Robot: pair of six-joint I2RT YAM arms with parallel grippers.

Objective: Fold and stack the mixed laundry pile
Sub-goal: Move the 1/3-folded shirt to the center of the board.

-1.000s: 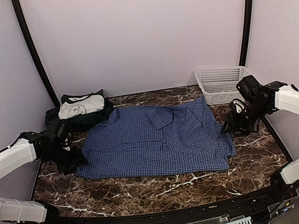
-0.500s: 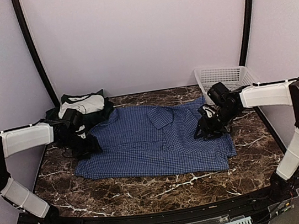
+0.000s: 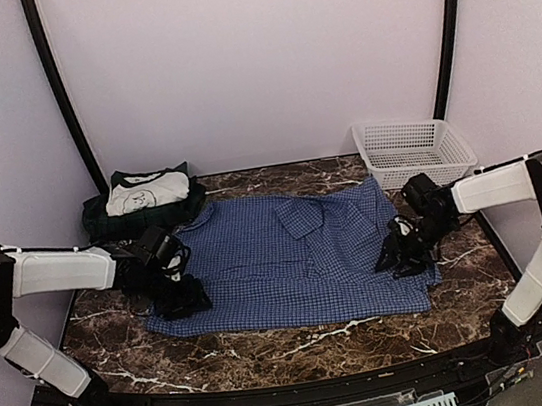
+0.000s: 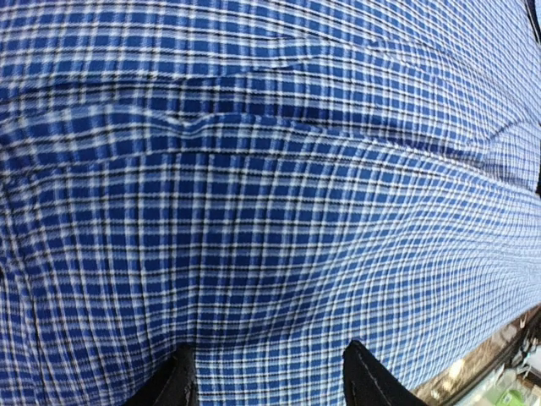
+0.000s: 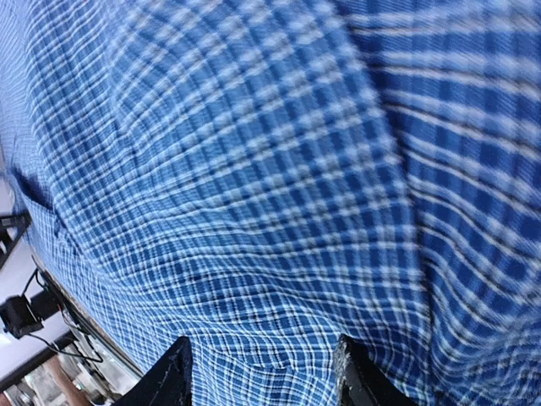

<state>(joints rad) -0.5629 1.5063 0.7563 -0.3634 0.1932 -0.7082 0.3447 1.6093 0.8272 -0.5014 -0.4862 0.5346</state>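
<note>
Nearer now, left gripper (image 3: 188, 299) and right gripper (image 3: 402, 257), jaws apart, work the unfolded shirt (image 3: 299, 255); folded stack (image 3: 149, 194) waits far left.

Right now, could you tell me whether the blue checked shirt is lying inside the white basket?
No, the blue checked shirt lies spread out on the marble table, outside the white basket.

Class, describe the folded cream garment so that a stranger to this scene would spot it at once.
Start at the dark marble table and go to its far left corner, beside the spread blue checked shirt. There a cream garment lies folded on a dark green one; it alone is pale among the clothes.
</note>
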